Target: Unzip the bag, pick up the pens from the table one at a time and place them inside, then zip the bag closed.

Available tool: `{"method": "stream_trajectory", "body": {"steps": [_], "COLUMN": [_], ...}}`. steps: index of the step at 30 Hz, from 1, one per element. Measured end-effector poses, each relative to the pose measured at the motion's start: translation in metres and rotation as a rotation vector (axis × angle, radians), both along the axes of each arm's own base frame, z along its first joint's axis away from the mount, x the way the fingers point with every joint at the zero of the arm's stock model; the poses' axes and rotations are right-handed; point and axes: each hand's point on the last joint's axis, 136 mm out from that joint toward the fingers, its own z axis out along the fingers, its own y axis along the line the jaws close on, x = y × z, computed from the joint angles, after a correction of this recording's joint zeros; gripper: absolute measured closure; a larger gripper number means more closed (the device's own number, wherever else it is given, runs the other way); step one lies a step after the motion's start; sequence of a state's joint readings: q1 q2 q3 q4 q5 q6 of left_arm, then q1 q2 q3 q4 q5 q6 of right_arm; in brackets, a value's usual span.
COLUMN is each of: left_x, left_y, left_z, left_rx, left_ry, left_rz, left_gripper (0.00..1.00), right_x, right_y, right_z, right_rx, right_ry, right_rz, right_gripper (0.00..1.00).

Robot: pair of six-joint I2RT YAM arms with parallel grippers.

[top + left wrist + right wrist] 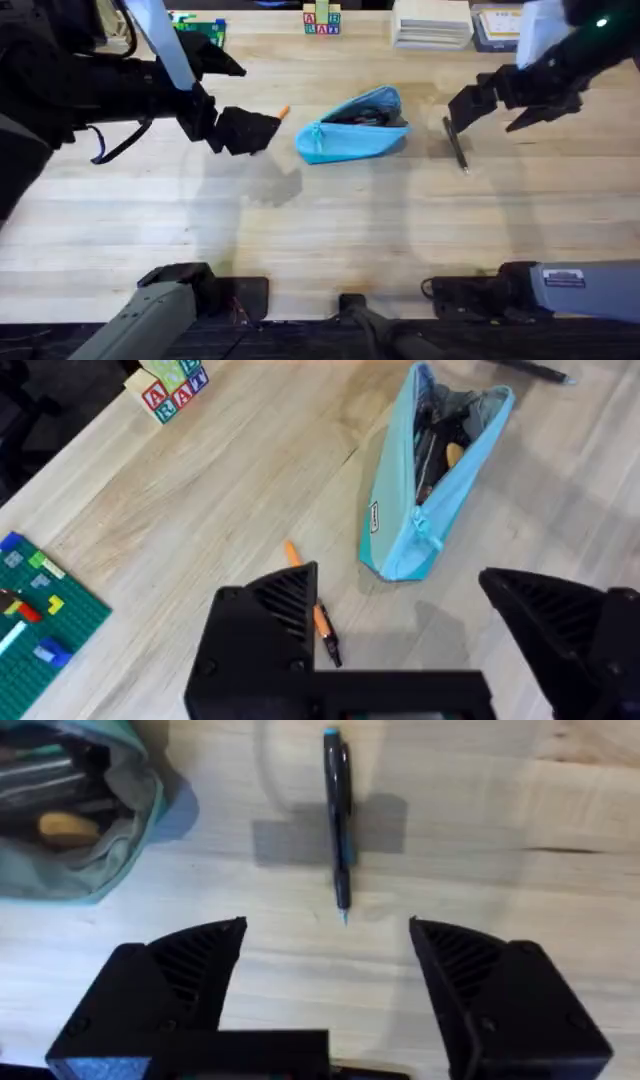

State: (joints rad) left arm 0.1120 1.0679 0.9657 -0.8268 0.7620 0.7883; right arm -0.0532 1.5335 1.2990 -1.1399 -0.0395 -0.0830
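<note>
Both fingers released, poised over pens beside the unzipped bag [352, 127].
Right gripper [325, 970] could nudge the black pen [338, 815] rolling across the desk [320, 230], missing the pinch.

- The bag [353, 128] is a soft light-blue pouch. It stands upright near the middle of the table [320, 230]. Its zipper is open, and dark things and something yellow show inside.
- The orange pen [312, 607] has a dark tip. It lies flat on the table, just beside the end of the bag with the small teal pull [424, 526].
- The black pen [338, 815] lies flat on the table at the bag's other side, apart from it.
</note>
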Motion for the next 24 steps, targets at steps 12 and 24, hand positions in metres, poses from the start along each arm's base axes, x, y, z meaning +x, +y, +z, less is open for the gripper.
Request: {"method": "stream_trajectory", "body": {"steps": [12,24], "left_x": [0.000,-0.002], "left_y": [0.000,0.000], "left_z": [0.000,-0.002], "left_rx": [0.000,-0.002], "left_ry": [0.000,0.014], "left_rz": [0.000,0.000], "left_gripper": [0.005,0.005], "right_x": [0.018,0.022], "right_y": [-0.010,0.008], "right_z": [-0.055,-0.077], "right_rx": [-0.048,-0.054], "right_ry": [0.102,0.096], "right_rz": [-0.002,0.031], "right_gripper": [0.006,0.007]}}
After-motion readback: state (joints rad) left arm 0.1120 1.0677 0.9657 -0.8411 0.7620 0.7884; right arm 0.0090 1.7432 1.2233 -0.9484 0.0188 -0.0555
